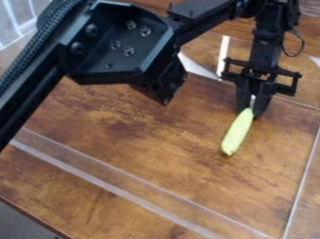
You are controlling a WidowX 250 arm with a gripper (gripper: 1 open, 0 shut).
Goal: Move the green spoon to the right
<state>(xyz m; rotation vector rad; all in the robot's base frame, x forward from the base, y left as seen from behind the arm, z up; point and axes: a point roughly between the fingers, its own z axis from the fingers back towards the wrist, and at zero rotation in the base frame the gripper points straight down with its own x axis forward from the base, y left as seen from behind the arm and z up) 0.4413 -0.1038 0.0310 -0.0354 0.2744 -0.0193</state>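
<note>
My fingers (259, 100) are pinched narrow on the green spoon's (236, 131) top end, handle trailing on the tabletop (124, 143). Grip's off-centre, so it may pivot or slip out when dragged right.

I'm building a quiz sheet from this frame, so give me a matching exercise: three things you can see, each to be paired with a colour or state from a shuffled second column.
Things:
1. green spoon
2. gripper
3. table

Colour or state:
A. dark brown wood with a worn grain
B. black, pointing down, fingers drawn in close around the spoon's upper end
C. yellow-green, lying aslant on the wood

Pairs: 1-C, 2-B, 3-A
</note>
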